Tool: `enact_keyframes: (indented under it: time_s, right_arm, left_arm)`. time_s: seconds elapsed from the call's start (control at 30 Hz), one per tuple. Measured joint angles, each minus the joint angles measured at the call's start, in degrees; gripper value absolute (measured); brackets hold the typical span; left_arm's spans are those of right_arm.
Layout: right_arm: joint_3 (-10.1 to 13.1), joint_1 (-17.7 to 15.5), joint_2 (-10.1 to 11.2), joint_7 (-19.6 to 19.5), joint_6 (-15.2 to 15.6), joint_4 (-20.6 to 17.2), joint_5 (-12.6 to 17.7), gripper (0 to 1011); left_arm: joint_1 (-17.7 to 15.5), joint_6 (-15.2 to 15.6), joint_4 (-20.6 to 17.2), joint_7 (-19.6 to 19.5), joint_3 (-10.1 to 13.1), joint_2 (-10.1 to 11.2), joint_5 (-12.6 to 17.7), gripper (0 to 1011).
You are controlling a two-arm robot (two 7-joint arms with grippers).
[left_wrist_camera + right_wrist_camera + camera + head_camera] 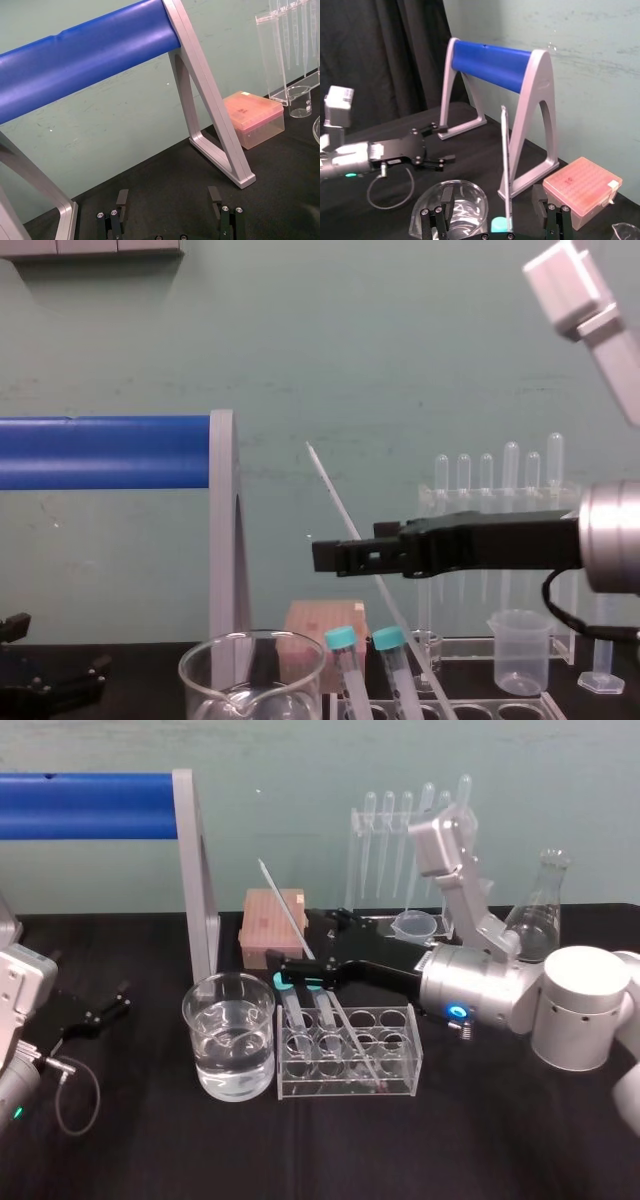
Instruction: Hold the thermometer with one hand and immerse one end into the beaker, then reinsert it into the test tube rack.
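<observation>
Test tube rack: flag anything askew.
The thermometer leans steeply in the test tube rack, its top slanting to the robot's left rather than upright. The right gripper brackets it, open; the left gripper rests open, far left.

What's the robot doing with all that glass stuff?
The robot's right gripper is stretched out above the test tube rack. Its fingers are open on either side of the thermometer, which leans in the rack and is not yet gripped. The beaker, with clear liquid in it, stands right beside the rack on the robot's left. The left gripper sits open, low over the table, far off to the left.
</observation>
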Motion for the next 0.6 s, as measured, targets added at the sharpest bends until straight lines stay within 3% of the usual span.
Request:
enact_keyframes:
  time_s: [0.27, 0.6]
  right_arm:
    - [-0.7, 1.67, -2.62, -1.14, -0.55, 3.61, -2.23, 1002]
    - [-0.67, 1.86, -3.02, -1.41, -1.11, 3.94, -3.15, 1002]
  left_arm:
    - [0.0, 0.0, 0.0, 0.0, 0.0, 0.0, 0.0, 1008]
    - [0.0, 0.0, 0.0, 0.0, 0.0, 0.0, 0.0, 1008]
